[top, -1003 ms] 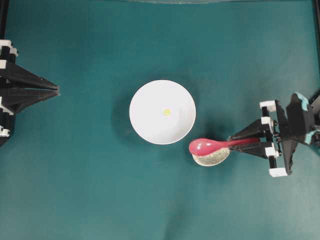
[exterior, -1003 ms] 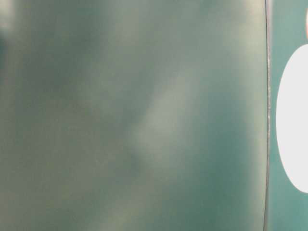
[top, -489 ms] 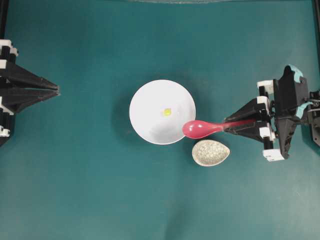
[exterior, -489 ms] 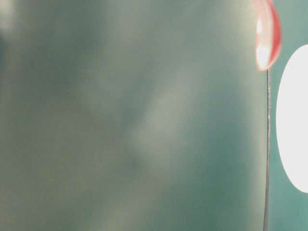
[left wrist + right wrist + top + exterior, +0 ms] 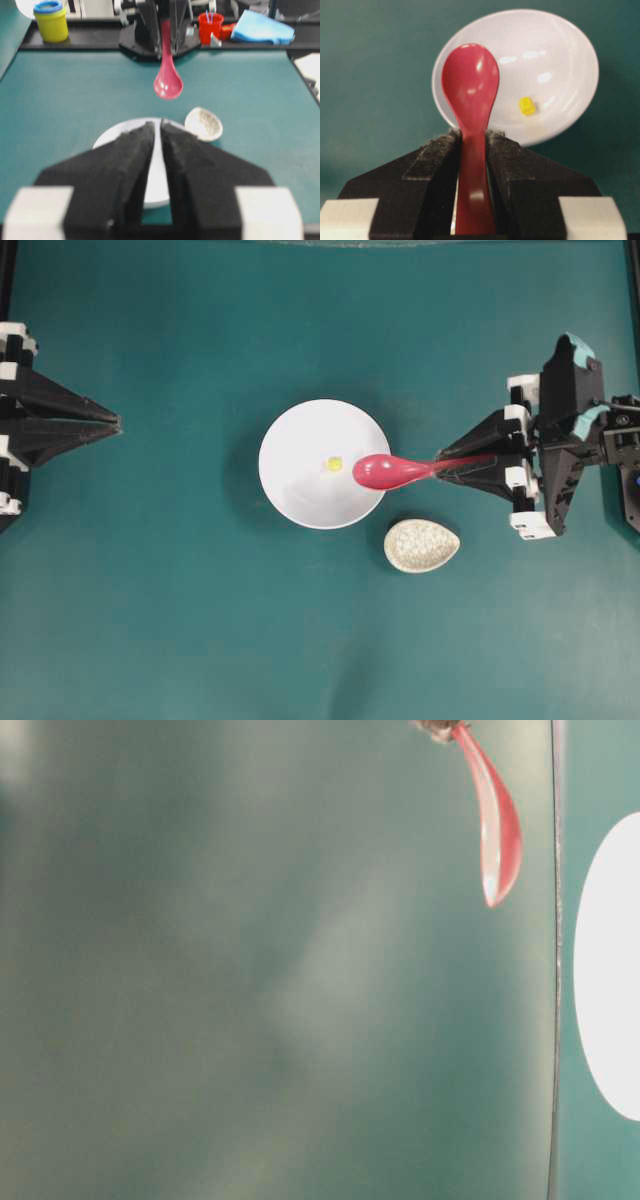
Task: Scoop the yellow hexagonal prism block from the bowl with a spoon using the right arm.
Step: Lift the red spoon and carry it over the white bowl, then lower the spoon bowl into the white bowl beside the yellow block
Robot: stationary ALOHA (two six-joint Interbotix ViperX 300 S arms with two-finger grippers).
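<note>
- The glossy pink-red soup spoon (image 5: 392, 471) has left the small speckled beige teardrop-shaped spoon rest (image 5: 422, 546), where its scoop lay a second ago; that rest is now fully uncovered.
- The spoon's oval scoop now hangs over the right part of the large round white bowl (image 5: 300, 440), just beside the tiny yellow hexagonal block (image 5: 334, 464); half a second ago it only overlapped the bowl's lower right rim.
- The right gripper (image 5: 441, 466), clamped on the spoon's handle, has swung with its black, teal-accented arm (image 5: 572, 430) toward the top of the overhead view.
- In the table-level view the spoon now shows as a long hanging shape, where earlier only its tip showed.
</note>
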